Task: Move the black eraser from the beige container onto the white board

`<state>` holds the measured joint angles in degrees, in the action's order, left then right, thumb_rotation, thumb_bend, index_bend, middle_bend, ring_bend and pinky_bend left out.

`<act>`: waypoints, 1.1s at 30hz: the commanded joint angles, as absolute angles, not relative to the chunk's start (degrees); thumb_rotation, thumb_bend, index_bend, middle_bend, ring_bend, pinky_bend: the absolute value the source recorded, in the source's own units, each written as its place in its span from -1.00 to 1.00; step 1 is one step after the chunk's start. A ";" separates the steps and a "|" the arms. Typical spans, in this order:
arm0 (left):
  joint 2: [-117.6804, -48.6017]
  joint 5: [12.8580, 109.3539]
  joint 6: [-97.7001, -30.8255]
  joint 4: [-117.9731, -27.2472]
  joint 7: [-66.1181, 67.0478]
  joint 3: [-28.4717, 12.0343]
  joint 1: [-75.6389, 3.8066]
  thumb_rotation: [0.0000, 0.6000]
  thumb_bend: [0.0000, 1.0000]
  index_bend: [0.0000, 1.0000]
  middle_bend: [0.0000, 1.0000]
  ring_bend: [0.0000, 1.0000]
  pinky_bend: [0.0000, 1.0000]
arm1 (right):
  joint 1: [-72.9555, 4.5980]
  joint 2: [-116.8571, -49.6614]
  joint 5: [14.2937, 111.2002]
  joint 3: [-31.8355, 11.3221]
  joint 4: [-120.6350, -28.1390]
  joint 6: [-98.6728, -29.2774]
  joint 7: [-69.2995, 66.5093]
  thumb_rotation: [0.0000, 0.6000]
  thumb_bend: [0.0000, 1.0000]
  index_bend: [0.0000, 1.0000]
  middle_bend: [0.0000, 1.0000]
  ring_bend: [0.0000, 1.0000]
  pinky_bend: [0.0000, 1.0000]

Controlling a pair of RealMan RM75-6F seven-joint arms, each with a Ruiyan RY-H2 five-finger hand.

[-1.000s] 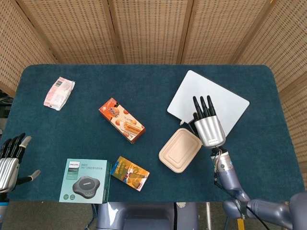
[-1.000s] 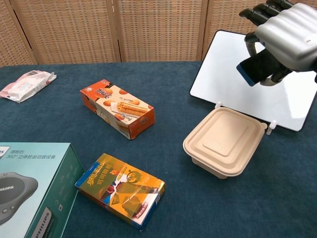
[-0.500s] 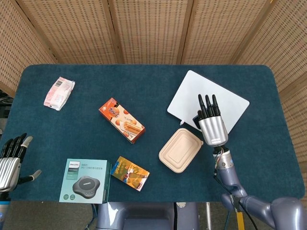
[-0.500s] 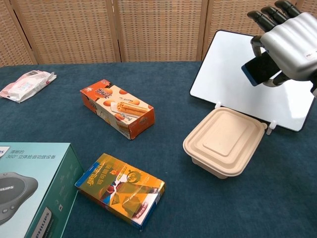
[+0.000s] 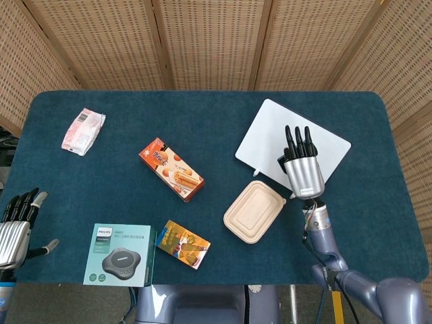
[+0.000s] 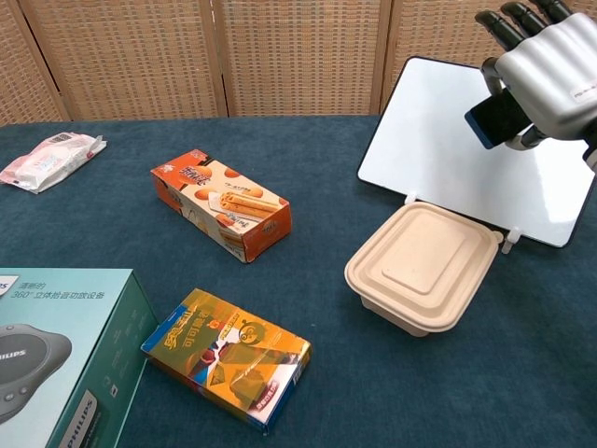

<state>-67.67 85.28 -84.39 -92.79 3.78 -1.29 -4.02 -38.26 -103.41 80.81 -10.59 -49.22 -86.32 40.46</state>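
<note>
Woven wicker screens [image 5: 202, 40] behind a desk [image 5: 202, 115] covered in dark teal cloth

Right hand [image 5: 302, 172] raised over the white board [image 5: 270, 131], fingers pointing away toward the screens, gripping the black eraser [image 6: 497, 118] against its palm; eraser held clear of the board's surface, above the board's near part, with a blue edge showing in the chest view

White board propped at a slant under and beyond that hand, one corner toward the robot, small white clips on its near edge

Beige container [image 5: 254, 212] just nearer than the right hand and slightly to its left, touching or almost touching the board's near edge, closed lid on top

Left hand [image 5: 13, 229] far across the desk from the right hand, at the near left edge, holding nothing, fingers extended and apart, thumb out to the side

Between the two hands: orange snack box [image 5: 171, 169] lying at an angle, yellow-orange packet box [image 5: 183, 244] close to the near edge, teal speaker box [image 5: 120, 255] beside it toward the left hand

Pink-and-white wrapped packet [image 5: 83, 130] far beyond the left hand, near the desk's left edge
</note>
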 commanded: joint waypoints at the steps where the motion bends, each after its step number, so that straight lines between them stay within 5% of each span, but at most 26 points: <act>1: -67.72 85.30 -84.42 -92.75 3.85 -1.27 -4.01 1.00 -0.69 -1.00 -1.00 -1.00 -1.00 | -38.47 -103.66 80.80 -11.12 -48.60 -85.85 41.44 1.00 -0.79 0.07 -0.90 -1.00 -1.00; 33: -68.07 84.57 -83.36 -92.46 4.03 -1.23 -4.40 1.00 -0.69 -1.00 -1.00 -1.00 -1.00 | -39.16 -107.64 79.68 -12.84 -40.54 -81.19 45.93 1.00 -0.79 0.08 -0.90 -1.00 -1.00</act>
<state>-68.06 84.57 -83.36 -92.46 4.03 -1.23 -4.40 -39.06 -107.37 79.80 -12.72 -40.85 -81.36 45.80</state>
